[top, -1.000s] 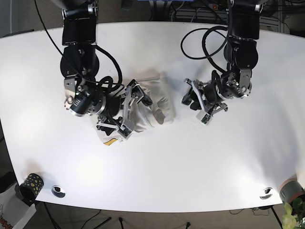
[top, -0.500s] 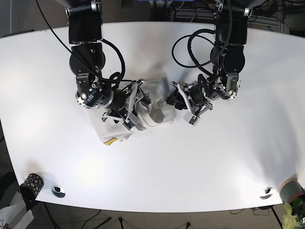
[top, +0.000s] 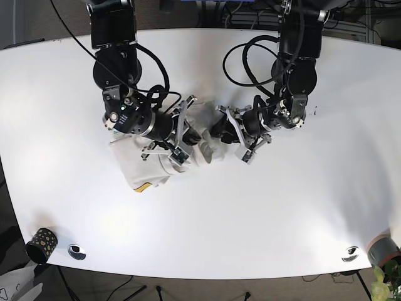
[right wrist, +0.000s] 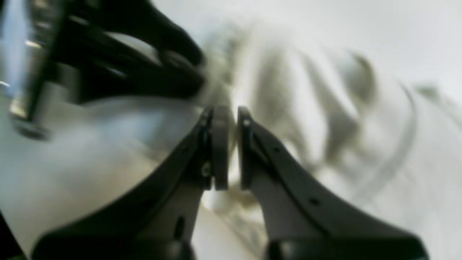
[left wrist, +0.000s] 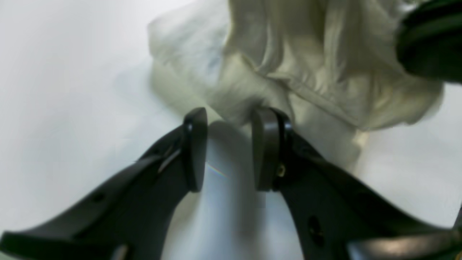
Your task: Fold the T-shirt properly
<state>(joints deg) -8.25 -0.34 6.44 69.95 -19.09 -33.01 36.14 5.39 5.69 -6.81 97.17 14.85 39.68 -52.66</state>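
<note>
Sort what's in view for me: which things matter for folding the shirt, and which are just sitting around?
Belongs to the job:
T-shirt, white and bunched up
left gripper, nearly closed at the cloth's edge
right gripper, pinching the fabric
table

Lying about:
dotted cup
two metal discs
grey pot

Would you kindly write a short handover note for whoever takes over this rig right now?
Left gripper: nearly closed, its tips at the edge of the T-shirt, nothing clamped yet.
Right gripper: nearly closed over the cloth; the blur hides whether it pinches any.
The T-shirt lies crumpled on the white table between both arms.
Done: no tidy fold visible.
Left: grasp, spread flat, fold.
</note>
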